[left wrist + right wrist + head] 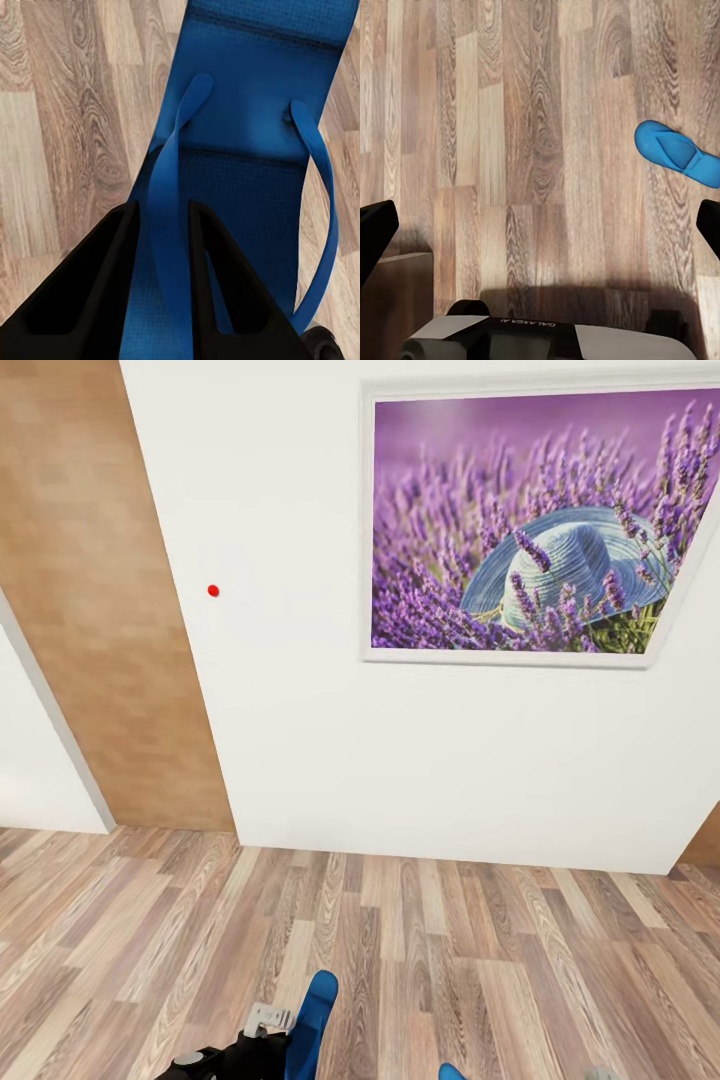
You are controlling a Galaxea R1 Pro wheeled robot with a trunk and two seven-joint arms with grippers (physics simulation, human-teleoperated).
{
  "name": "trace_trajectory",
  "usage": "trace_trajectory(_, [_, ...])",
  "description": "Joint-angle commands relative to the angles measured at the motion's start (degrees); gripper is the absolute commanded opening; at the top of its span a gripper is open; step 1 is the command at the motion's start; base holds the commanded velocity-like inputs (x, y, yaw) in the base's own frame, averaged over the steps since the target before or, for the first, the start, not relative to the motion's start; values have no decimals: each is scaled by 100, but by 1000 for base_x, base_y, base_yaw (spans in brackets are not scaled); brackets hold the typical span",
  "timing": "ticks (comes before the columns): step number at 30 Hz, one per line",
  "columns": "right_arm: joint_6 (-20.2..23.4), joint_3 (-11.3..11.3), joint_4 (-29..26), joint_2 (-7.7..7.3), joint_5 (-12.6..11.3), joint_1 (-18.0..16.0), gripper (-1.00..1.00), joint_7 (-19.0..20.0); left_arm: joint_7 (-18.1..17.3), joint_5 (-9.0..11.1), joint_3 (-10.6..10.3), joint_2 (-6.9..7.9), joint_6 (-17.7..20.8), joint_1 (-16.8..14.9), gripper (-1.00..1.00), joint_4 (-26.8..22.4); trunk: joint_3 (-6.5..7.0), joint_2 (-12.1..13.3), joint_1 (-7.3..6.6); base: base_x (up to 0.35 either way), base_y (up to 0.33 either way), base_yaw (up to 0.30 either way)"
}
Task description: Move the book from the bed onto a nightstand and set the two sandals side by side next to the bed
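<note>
At the bottom centre of the head view, the left gripper [163, 277] pinched a strap of a blue sandal [312, 1020], its long axis running up-frame, while the right gripper [540, 225] stood spread above a second sandal [679, 154] lying on the plank floor [480, 960].

This is a room in a home. It has a white wall [300, 740], a wood floor [450, 950] and a big picture [535, 525] of purple flowers.

White-framed picture of lavender with a blue straw hat [535, 525] on white wall [300, 740]. Small red dot [213, 591] left of it. Tan wood panel [95, 610] at left.
</note>
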Motion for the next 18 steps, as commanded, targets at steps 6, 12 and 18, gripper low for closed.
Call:
trace_trajectory(6, [-32, 48, 7, -2, -36, -6, 100, 16, -8, -27, 12, 1, -25, -5, -100, 6, -8, -7, 1, 0, 0, 0])
trace_trajectory(12, [-32, 49, 7, -2, -38, -6, 100, 15, -12, -26, 12, 1, -18, -5, -100, 6, -8, -7, 1, 0, 0, 0])
trace_trajectory(18, [-32, 49, 7, -2, -36, -6, 100, 15, -6, -26, 12, 1, -12, -5, -100, 0, -44, -87, 45, 0, 0, 0])
